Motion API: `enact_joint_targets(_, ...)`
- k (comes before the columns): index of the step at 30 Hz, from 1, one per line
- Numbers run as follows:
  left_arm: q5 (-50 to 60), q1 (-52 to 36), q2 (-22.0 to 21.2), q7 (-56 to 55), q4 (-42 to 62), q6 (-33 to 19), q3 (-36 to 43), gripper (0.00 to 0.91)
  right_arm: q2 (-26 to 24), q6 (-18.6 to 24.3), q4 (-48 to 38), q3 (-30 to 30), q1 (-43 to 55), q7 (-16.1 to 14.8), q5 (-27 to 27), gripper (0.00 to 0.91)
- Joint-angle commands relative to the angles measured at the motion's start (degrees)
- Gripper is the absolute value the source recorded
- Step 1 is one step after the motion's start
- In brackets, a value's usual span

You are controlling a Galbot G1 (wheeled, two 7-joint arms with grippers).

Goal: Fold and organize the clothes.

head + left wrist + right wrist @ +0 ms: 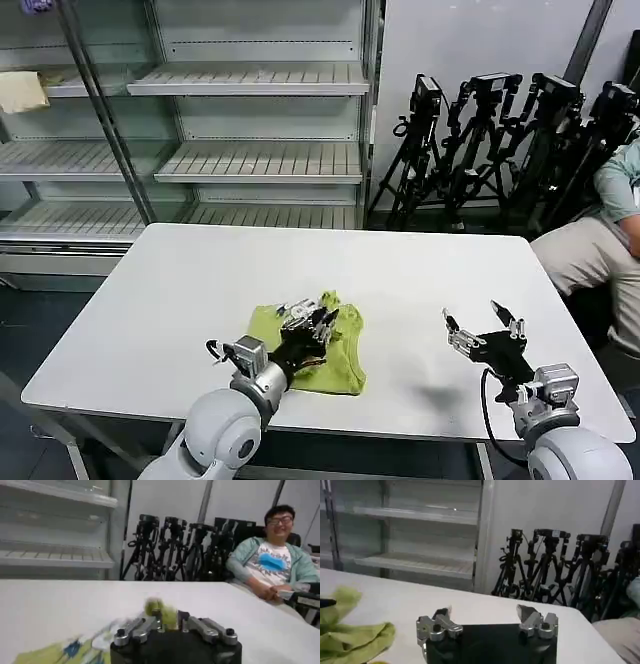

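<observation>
Left hand (305,325) clamped on one lime T-shirt (340,362); right hand (484,330) apart, over white table (180,290).

My left gripper (305,322) covers the middle of the T-shirt (345,355); my right wrist view cuts the shirt off at its edge.

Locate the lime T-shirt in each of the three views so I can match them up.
Head view: the lime T-shirt lies bunched on the white table, near the front edge, under the left gripper.
Left wrist view: a tuft of it is pinched between the shut fingers, more fabric beside the gripper.
Right wrist view: it lies crumpled at the picture's edge, apart from the open right gripper.
Shared landmark: the black tripods by the wall.
</observation>
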Motion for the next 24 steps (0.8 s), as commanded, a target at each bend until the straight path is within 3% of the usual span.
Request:
enact_joint_targets(1,-2.5,-1.1,2.7,0.8,-2.8,-2.4,-7.2,0.907,-0.2,0.1,0.1,0.2,-0.1,-0.2,0.1,0.907)
enact_joint_targets(4,-2.3,1.4,6.2,-2.8,-2.0,-0.2,-11.1,0.907,-0.4,0.3,0.0,0.3,-0.1,-0.4,0.4,0.907)
enact_joint_targets(9,-1.8,6.8,8.0,-8.1,2.1,1.5,-12.9,0.907,-0.5,0.7,-0.4,-0.1,0.2,-0.4,0.4,0.907)
enact_joint_targets(24,-6.5,8.7,5.2,-11.2,5.1,1.6,-11.2,0.907,-1.2,1.2,0.8,1.1,-2.1,-0.5,0.8,0.907)
